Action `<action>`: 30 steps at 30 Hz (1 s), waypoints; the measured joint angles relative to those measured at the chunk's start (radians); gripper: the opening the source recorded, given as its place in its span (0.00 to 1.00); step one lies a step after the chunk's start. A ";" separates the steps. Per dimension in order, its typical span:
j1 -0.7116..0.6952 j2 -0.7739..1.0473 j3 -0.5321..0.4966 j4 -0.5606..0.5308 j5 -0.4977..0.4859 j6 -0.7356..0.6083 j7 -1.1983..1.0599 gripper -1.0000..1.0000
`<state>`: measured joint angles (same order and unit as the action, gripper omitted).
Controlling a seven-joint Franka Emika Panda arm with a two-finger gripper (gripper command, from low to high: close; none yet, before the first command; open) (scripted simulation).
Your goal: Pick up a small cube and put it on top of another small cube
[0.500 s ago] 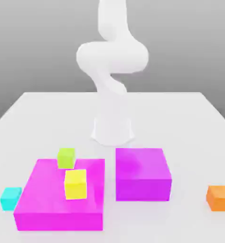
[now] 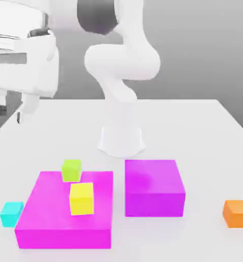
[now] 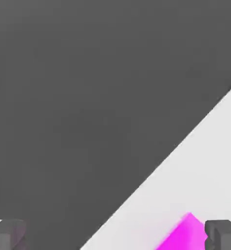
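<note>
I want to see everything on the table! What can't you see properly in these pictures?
- Claw, exterior view: its top is cut off by the picture's edge.
- Magenta block, hand view: cut off by the edge, so I cannot tell which one.

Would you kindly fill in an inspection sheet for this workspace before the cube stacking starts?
Surface: white table, flat, carrying all the blocks and the arm's base.
Job's things: small cyan cube on the table at the exterior view's left, beside the wide magenta block; not gripped.
Clutter: yellow cube on that wide block; green cube at its far edge; taller magenta block; orange cube at the exterior view's right.
Grippers: gripper open, empty, high above the table's left side.
Cables: nothing seen.
Surroundings: plain grey backdrop.
</note>
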<state>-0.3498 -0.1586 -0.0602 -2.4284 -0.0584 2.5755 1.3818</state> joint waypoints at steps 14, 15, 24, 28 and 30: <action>-0.180 0.509 -0.046 -0.056 0.179 0.257 0.204 0.50; -0.190 0.545 -0.035 -0.048 0.189 0.285 0.198 0.50; -0.196 0.558 -0.029 -0.046 0.190 0.296 0.198 0.00; -0.177 0.425 -0.056 -0.075 0.143 0.193 0.231 0.00; -0.154 0.352 -0.041 -0.098 0.106 0.145 0.207 0.00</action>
<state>-0.5039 0.1937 -0.1017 -2.5266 0.0474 2.7201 1.5886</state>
